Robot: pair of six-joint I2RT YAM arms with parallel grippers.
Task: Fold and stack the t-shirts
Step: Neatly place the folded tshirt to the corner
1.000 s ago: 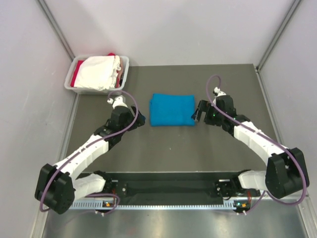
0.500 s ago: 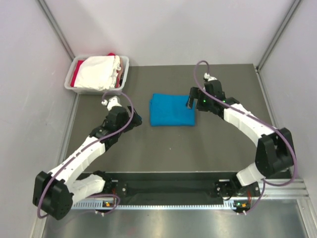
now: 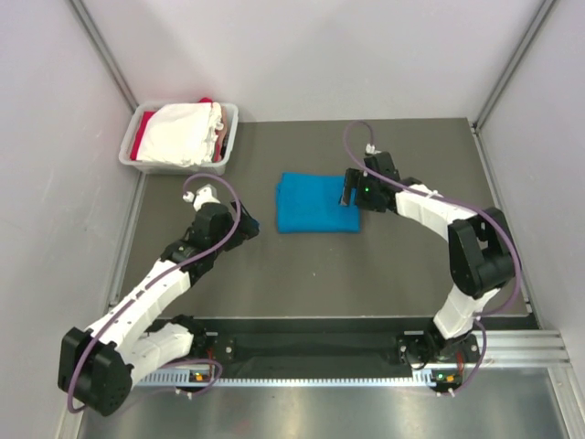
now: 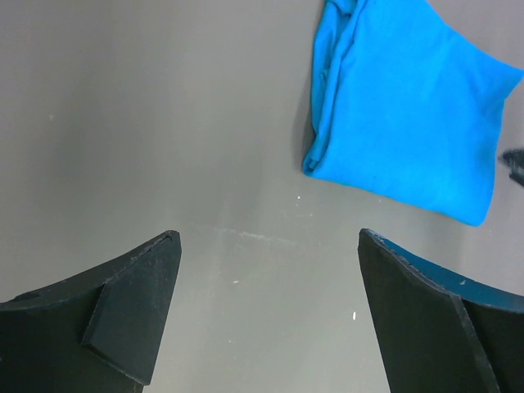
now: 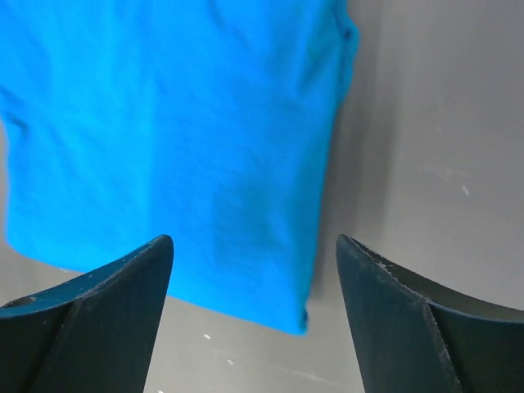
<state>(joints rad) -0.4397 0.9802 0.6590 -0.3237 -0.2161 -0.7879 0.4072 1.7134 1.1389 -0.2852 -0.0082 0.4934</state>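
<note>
A bright blue t-shirt (image 3: pixel 316 202) lies folded into a rectangle on the grey table; it also shows in the left wrist view (image 4: pixel 405 123) and the right wrist view (image 5: pixel 172 139). My right gripper (image 3: pixel 348 190) is open and empty, hovering over the shirt's right edge. My left gripper (image 3: pixel 249 220) is open and empty over bare table, left of the shirt and apart from it. A white t-shirt (image 3: pixel 183 133) and a red one (image 3: pixel 142 144) lie in the tub.
The pale grey plastic tub (image 3: pixel 222 155) stands at the table's back left corner. White walls close in the left, back and right sides. The arm bases sit on a black rail (image 3: pixel 311 346) at the near edge.
My right gripper has swung left and away from me, from beside the shirt's right edge to over it. My left gripper has drawn back a little toward the near left.
</note>
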